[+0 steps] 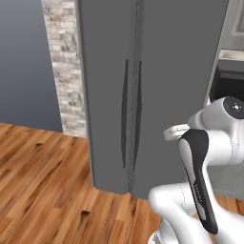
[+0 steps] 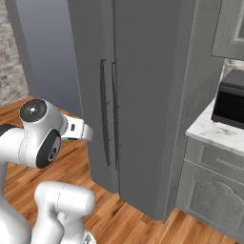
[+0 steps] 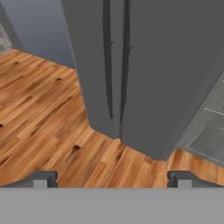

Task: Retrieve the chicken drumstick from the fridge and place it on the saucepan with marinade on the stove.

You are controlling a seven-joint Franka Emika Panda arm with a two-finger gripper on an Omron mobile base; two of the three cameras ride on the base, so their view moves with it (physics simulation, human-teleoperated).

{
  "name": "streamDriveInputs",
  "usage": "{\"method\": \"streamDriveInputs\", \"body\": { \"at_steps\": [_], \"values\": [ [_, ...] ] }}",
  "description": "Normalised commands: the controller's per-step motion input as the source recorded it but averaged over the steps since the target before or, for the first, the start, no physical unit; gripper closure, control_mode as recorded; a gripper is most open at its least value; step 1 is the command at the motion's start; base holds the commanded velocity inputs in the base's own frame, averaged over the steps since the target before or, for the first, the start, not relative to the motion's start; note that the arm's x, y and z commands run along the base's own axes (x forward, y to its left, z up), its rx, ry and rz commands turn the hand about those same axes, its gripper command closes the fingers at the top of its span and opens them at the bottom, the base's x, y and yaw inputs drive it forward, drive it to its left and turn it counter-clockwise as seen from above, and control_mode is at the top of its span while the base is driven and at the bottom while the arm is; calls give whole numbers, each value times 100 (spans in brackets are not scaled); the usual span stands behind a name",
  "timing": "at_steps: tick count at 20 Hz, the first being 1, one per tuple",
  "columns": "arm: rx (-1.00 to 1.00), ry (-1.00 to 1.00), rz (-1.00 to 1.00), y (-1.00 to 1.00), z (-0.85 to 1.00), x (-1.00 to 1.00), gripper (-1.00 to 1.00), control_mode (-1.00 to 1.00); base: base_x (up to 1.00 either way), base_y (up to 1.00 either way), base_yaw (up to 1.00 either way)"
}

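Both fridge [image 3: 144, 65] doors stand shut, well beyond the open claw [image 3: 111, 179].

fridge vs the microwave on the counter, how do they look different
The tall dark grey two-door fridge stands on the wooden floor and reaches past the top of the picture; the small black box-shaped microwave sits on the pale marble counter. The fridge has two long thin vertical handles; no handle can be made out on the microwave. Both are shut.

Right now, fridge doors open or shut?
Shut. Both doors of the fridge sit flush, their two handles side by side along the centre seam.
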Motion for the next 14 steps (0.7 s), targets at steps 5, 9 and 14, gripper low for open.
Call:
{"method": "streamDriveInputs", "body": {
  "at_steps": [5, 9, 14],
  "values": [
    [0, 0, 0, 0, 0, 0, -100, 100, 0, 64, -21],
    [0, 0, 0, 0, 0, 0, -100, 100, 0, 65, -26],
    [0, 0, 0, 0, 0, 0, -100, 100, -4, 49, -22]
  ]
}}
